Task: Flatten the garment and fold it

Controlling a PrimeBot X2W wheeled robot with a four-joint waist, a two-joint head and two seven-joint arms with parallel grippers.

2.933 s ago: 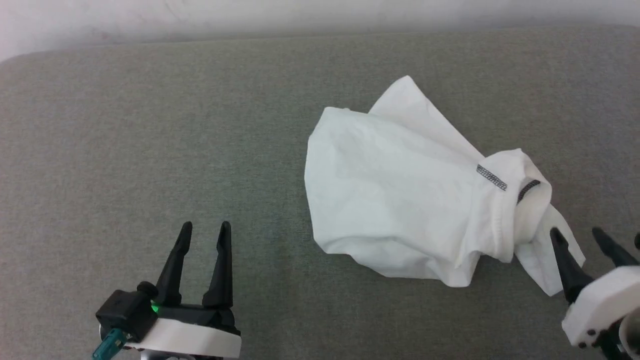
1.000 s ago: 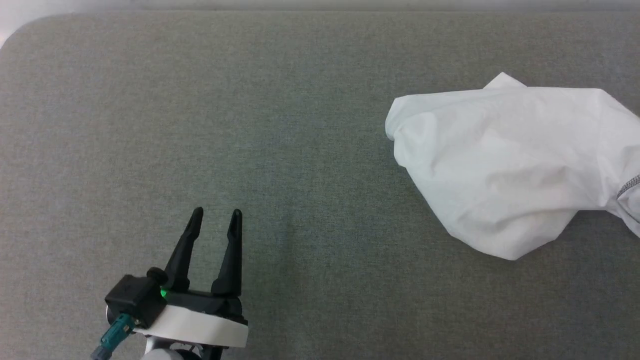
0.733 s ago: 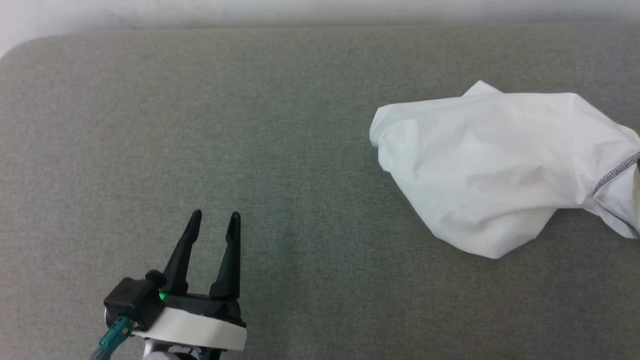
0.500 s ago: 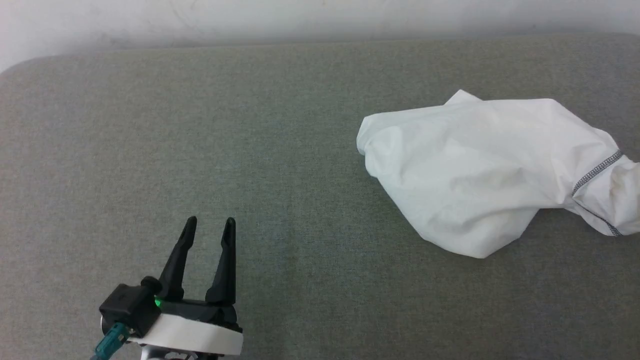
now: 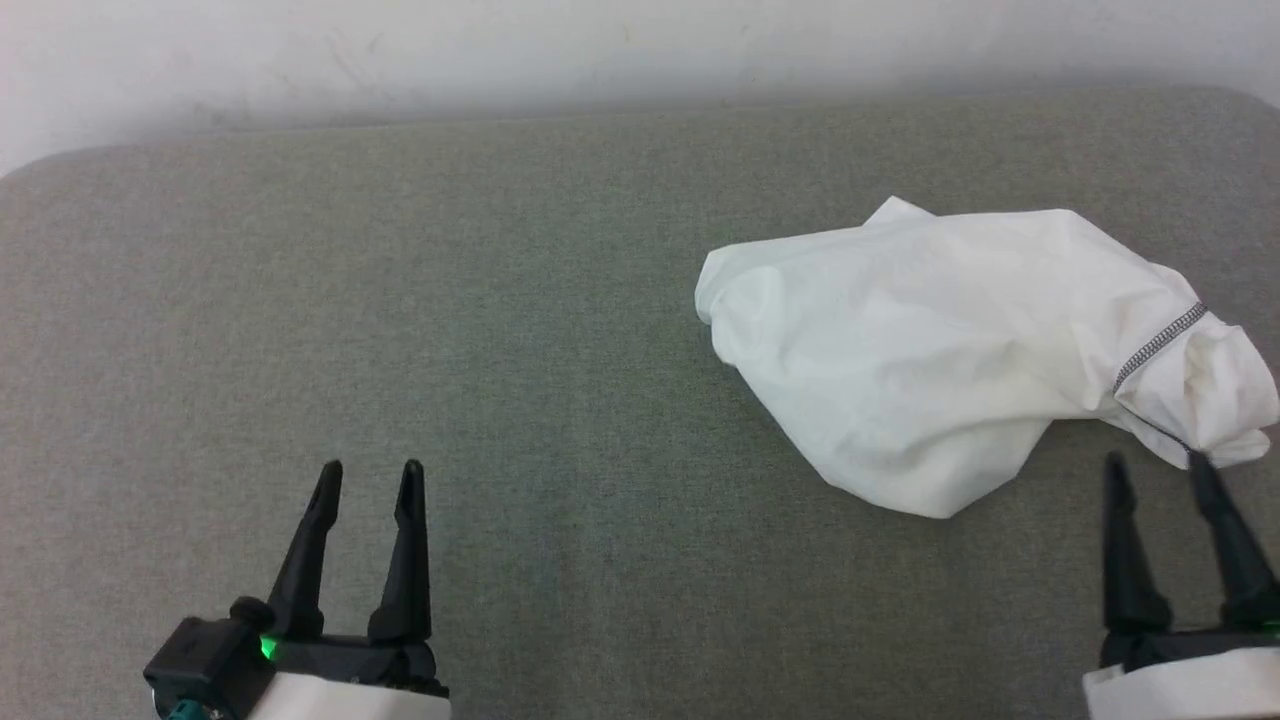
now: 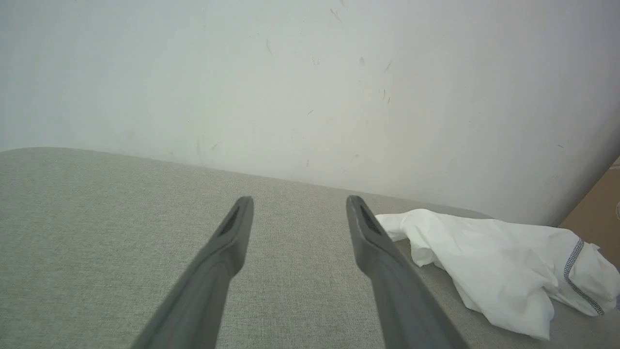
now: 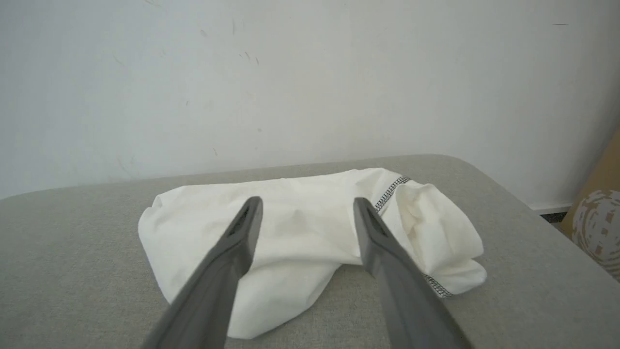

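The garment is a white thin T-shirt lying crumpled in a heap on the grey padded surface, at the right in the head view, with a dark zigzag seam near its right end. My right gripper stands open just in front of that end, with nothing between its fingers. The right wrist view has the garment lying beyond the spread fingers. Far to the left, my left gripper is open and empty over bare fabric. The left wrist view has the garment off to the right.
The grey padded surface ends at a white wall behind it. Its right edge curves down beside the garment. A brown cardboard shape stands past that edge.
My right gripper has risen and turned, coming back into view. The garment still lies on the surface. My left gripper stays open.
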